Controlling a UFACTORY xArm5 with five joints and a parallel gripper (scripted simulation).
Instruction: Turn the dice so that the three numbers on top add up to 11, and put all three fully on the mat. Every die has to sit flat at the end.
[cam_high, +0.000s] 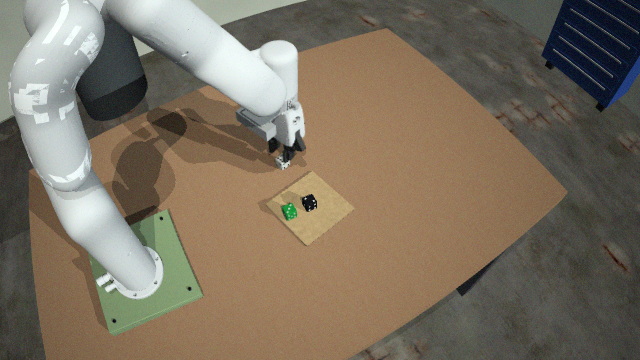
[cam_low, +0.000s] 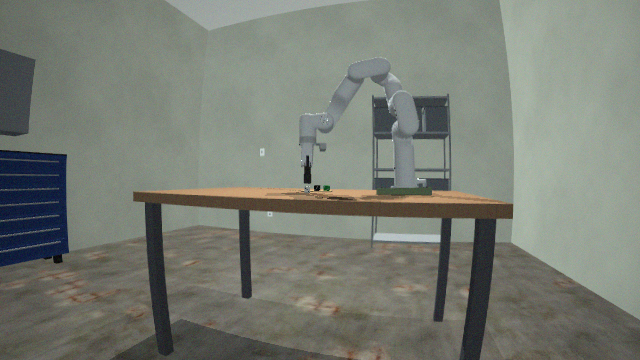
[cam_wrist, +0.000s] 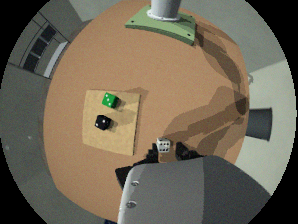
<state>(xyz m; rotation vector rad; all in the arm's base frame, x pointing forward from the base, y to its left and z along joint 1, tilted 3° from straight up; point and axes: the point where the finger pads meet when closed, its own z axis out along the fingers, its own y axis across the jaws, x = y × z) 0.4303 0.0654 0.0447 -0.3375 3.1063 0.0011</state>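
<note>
A white die (cam_high: 283, 163) sits on the brown table, just off the far-left corner of the tan mat (cam_high: 312, 211). A green die (cam_high: 289, 211) and a black die (cam_high: 309, 202) sit flat on the mat, side by side. My gripper (cam_high: 288, 152) is lowered around the white die, fingers pointing down and partly open, with the die between them. In the side view the fingertips (cam_low: 307, 180) end at the white die (cam_low: 306, 189). The wrist view shows the white die (cam_wrist: 164, 144) between the fingers, and the mat (cam_wrist: 112, 121) with the green die (cam_wrist: 109, 100) and black die (cam_wrist: 103, 121).
The arm's green base plate (cam_high: 145, 272) is at the table's near left. A dark cylinder (cam_high: 110, 80) stands behind the table at the left. A blue drawer cabinet (cam_high: 595, 45) stands on the floor at the far right.
</note>
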